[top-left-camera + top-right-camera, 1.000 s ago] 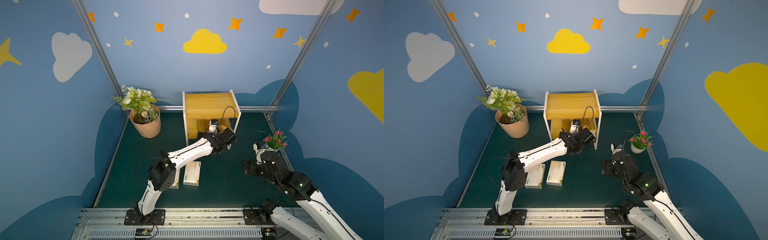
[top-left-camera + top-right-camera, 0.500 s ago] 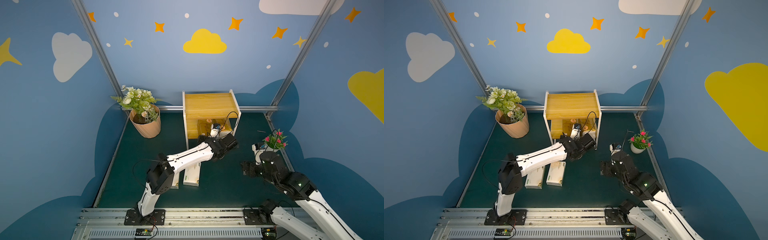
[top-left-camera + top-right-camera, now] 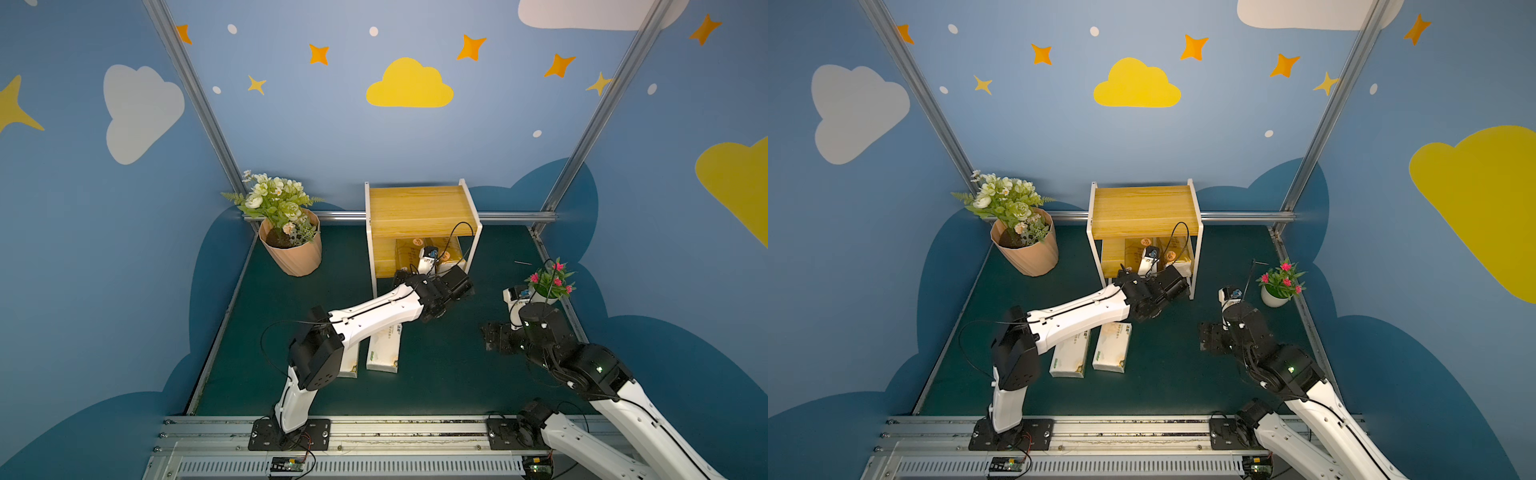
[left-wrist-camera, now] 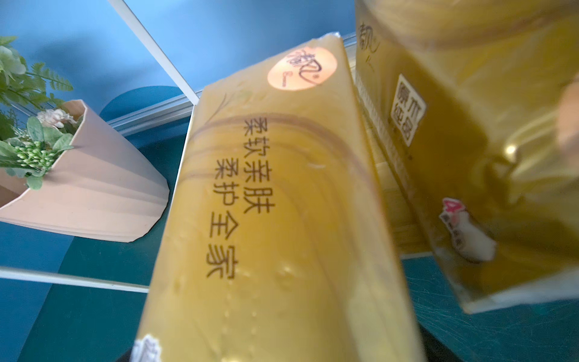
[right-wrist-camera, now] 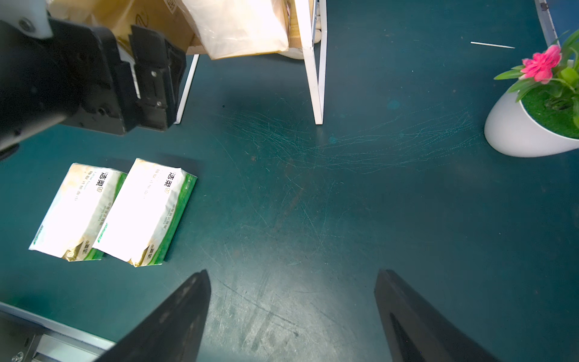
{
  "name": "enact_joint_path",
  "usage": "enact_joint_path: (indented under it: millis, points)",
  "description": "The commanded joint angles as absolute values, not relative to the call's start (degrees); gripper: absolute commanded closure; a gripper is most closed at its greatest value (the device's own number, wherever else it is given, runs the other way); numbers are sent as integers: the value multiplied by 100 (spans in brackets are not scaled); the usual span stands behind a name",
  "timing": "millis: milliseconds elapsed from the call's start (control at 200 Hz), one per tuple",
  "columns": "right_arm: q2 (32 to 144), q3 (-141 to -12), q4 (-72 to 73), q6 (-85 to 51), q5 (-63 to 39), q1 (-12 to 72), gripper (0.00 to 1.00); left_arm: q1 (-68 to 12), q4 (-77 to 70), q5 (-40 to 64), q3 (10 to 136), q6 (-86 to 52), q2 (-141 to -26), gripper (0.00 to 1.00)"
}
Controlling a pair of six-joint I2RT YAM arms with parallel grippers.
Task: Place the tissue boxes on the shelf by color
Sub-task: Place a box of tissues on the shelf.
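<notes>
The shelf (image 3: 419,210) (image 3: 1142,210) stands at the back of the mat. Two gold tissue boxes (image 3: 409,249) (image 3: 451,253) lie side by side on its lower tier. My left gripper (image 3: 430,266) (image 3: 1148,266) reaches into that tier at their near ends. In the left wrist view one gold pack (image 4: 266,203) fills the middle and hides my fingers, and the other (image 4: 470,125) lies beside it. Two white-green tissue boxes (image 3: 1111,347) (image 3: 1069,353) lie on the mat under my left arm. My right gripper (image 5: 291,272) (image 3: 492,336) hangs open over bare mat.
A peach flowerpot (image 3: 291,249) stands left of the shelf. A small white pot with pink flowers (image 3: 544,286) (image 5: 532,125) sits by my right arm. A thin white stick (image 3: 523,262) lies behind it. The arms' metal rail (image 3: 374,432) runs along the front.
My left arm has drawn back slightly from the shelf. The gold packs stay on the lower tier. My right gripper has barely moved.
</notes>
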State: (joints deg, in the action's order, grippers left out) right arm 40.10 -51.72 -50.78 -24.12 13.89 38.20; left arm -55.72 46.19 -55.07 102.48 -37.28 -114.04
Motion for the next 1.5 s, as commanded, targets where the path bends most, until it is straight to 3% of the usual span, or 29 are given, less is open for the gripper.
enact_joint_path:
  millis: [0,325,536,1061,1492]
  points:
    - [4023,-5177,-4948,-2377,1341,3850,11,-5338,4614,-5394,10318,-3642,-11179,0]
    - [3972,-5186,-4992,-2376,1357,3850,12,-5155,4271,-5271,10697,-3030,-11577,0]
    - [3868,-5133,-5045,-2394,1405,3850,4,-5172,4278,-5311,10637,-3128,-11534,0]
    - [3937,-5062,-5061,-2469,1318,3854,2,-5385,1914,-5191,8436,-2656,-10659,0]
    - [3889,-5045,-5110,-2502,1308,3861,2,-5342,1573,-5232,8263,-2526,-10641,0]
